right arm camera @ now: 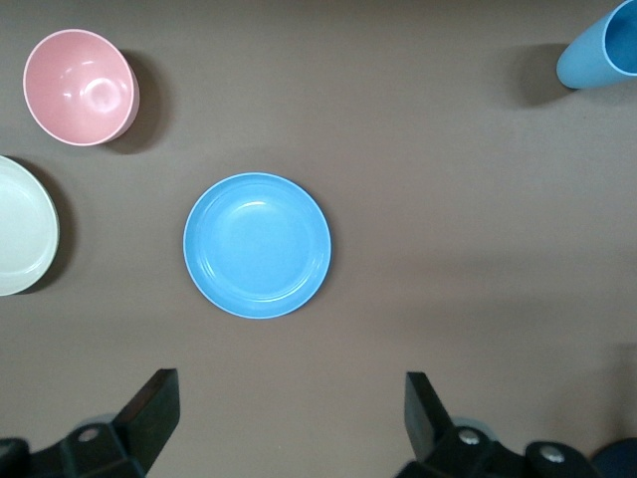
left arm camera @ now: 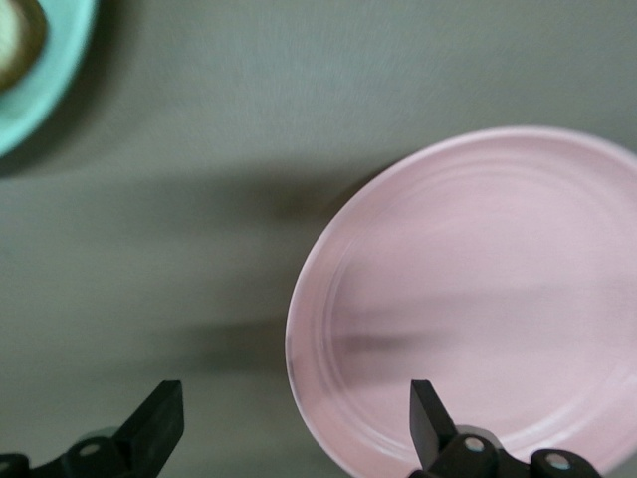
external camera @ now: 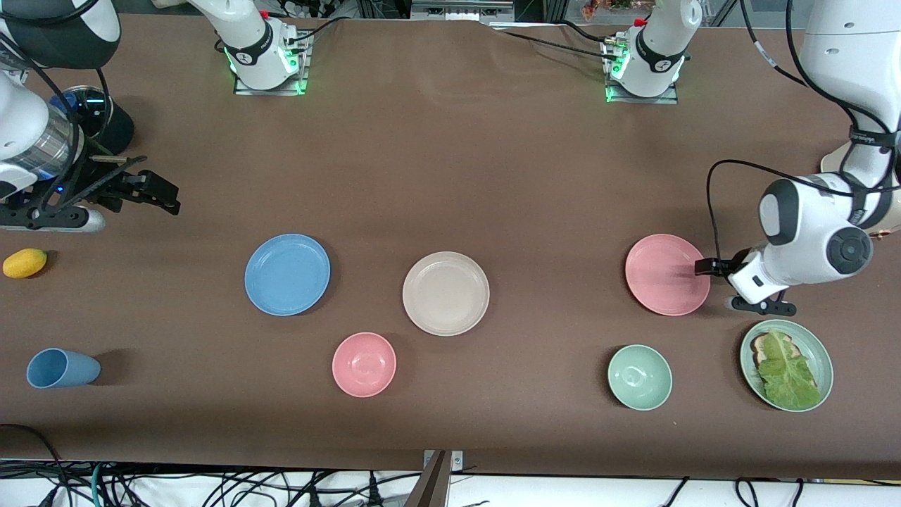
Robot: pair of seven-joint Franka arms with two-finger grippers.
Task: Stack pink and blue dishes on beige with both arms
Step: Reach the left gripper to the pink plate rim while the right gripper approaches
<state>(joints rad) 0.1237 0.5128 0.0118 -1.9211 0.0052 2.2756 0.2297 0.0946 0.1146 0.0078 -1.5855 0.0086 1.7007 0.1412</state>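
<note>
The light blue plate (external camera: pixel 287 274) (right arm camera: pixel 257 245) lies flat toward the right arm's end of the table. The beige plate (external camera: pixel 445 293) (right arm camera: pixel 22 226) sits empty at the middle. Toward the left arm's end lies the pink plate (external camera: pixel 667 274) (left arm camera: pixel 478 299). My left gripper (external camera: pixel 718 278) (left arm camera: pixel 294 428) is open and low at the pink plate's rim, one finger over the plate and the other over bare table. My right gripper (external camera: pixel 165 193) (right arm camera: pixel 289 418) hangs open and empty above the table, well apart from the blue plate.
A pink bowl (external camera: pixel 364 364) and a green bowl (external camera: pixel 639 377) stand nearer the front camera. A green plate with lettuce (external camera: pixel 786 364) lies close to the left arm. A blue cup (external camera: pixel 62 368) lies on its side, and a yellow fruit (external camera: pixel 24 263) rests under the right arm.
</note>
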